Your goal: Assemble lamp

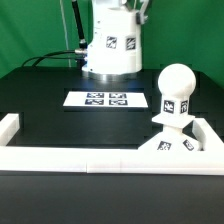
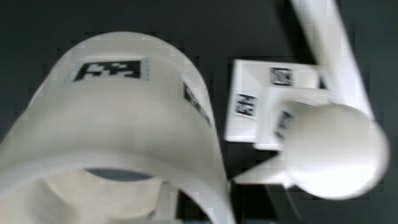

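Shade hangs high at the back of the exterior view, above the marker board and off the table — so carried by the arm, though gripper itself only partly visible, at the shade's upper right; jaw opening can't be told. Judged clamped on the shade, since nothing else holds it up. In the wrist view the shade fills the frame close to the camera, tag visible on its wall.

Bulb stands upright on its stem on the base, near the corner of the white rail at the exterior view's right. Bulb looks already seated in base. Wrist view shows bulb and base off to one side of the shade, not under it.

Step in hand, prob.: carry shade over and lower it onto bulb.

To do well:
- Bring shade directly above bulb first, w/ clearance kept — no sideways sweep at bulb height.
- Keep shade axis vertical; tilt would catch the ball.
- Descend slowly, straight down.
- Avoid side load — base not seen fixed, could slide along rail.
- Release only once seated.
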Tool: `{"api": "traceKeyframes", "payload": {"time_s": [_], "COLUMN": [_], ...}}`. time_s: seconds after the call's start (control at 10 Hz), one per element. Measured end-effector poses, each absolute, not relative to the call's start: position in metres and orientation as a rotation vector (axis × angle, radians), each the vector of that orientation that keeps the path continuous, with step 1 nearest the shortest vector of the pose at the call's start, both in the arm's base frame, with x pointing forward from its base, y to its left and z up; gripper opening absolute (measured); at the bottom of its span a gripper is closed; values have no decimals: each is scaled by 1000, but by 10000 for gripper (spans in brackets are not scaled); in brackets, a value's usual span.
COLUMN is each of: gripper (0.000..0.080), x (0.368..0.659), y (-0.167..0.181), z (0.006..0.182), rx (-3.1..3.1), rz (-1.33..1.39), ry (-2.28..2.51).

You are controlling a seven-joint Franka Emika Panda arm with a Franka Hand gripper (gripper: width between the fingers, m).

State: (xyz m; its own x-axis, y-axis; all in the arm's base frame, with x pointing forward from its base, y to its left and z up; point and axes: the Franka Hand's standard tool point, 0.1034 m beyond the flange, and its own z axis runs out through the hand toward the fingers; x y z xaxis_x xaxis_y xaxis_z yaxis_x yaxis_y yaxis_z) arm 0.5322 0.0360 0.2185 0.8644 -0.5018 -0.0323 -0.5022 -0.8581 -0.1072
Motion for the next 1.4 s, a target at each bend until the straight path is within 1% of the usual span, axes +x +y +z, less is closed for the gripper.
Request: {"api": "traceKeyframes", "payload": {"time_s": [0.4, 1.0, 1.2, 1.4], "gripper": [45, 45, 45, 45], "x": [570, 573, 596, 607], "y": [60, 63, 85, 93], "z": [247, 244, 245, 239], "rx": [-2901, -2904, -2909, -2918], "rz": [-2, -9, -39, -47], "ry": [854, 847, 811, 799]}}
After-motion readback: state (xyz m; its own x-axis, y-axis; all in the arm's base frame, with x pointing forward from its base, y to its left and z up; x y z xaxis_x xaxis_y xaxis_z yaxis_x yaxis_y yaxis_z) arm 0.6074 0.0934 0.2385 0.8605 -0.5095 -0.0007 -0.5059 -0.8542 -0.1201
